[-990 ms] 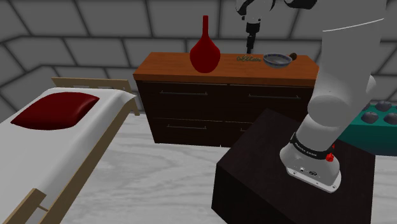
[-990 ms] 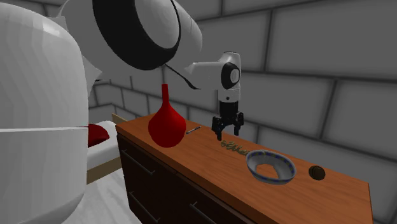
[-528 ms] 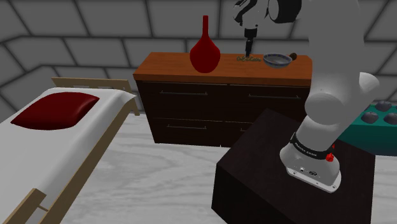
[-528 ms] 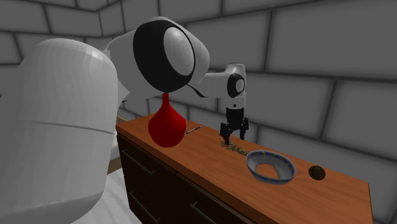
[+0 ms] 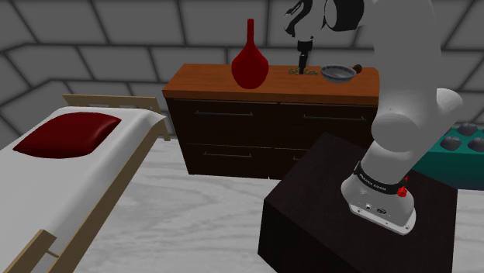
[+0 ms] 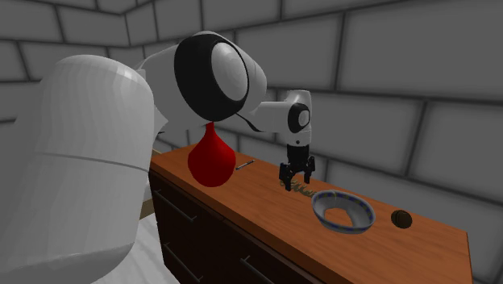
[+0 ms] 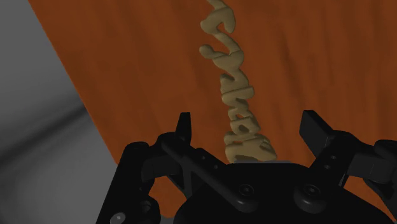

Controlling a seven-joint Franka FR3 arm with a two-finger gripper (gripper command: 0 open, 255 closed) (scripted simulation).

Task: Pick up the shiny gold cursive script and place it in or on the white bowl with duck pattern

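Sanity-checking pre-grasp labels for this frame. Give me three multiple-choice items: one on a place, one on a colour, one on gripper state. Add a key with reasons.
1. Where does the gold script lie?
A) on the dresser top, between the vase and the bowl
B) on the bed
C) on the floor

2. What colour is the vase?
A) green
B) white
C) red

3. How does the gripper stand?
A) shut on the gold script
B) open, astride the middle of the gold script without touching it
C) shut on nothing

Key:
1 A: the second exterior view shows it flat on the wood between those two.
2 C: both exterior views show it deep red.
3 B: the wrist view shows the black fingers apart, with the script's middle in the gap between them.
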